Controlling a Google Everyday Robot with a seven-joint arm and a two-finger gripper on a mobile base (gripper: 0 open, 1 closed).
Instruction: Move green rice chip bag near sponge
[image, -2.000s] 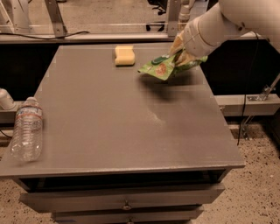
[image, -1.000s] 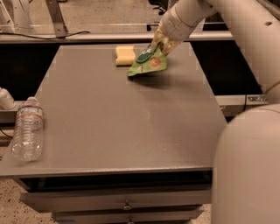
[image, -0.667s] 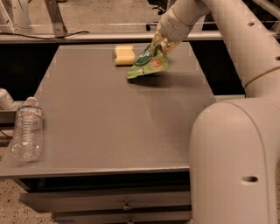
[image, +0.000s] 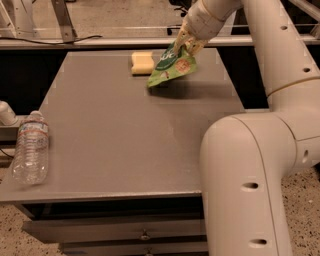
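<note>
In the camera view the gripper (image: 186, 44) is at the far right part of the table (image: 125, 135), pointing down, with its tan fingers (image: 181, 39) pinched on the top edge of the green rice chip bag (image: 172, 67). The bag hangs tilted from that grip, its lower left corner down toward the table top and a dark shadow on the surface to its right. I cannot tell whether that corner touches the table.

The sponge (image: 141, 63) lies flat at the far edge of the table, just left of the bag. The bag's left edge overlaps the sponge's right end in this view, and I cannot tell whether the two touch.

Two seconds ago the bag was held well to the right of the sponge, with bare table between them. One second ago it had already reached the sponge's side, and since then it has hardly shifted, only sitting a little more upright in the grip. The sponge has not moved.

The robot arm (image: 250, 165) has changed most: its pale elbow now fills more of the right foreground than 0.7 seconds ago, covering the table's near right corner. The water bottle (image: 31, 147) lies at the table's near left edge, where it was before.
</note>
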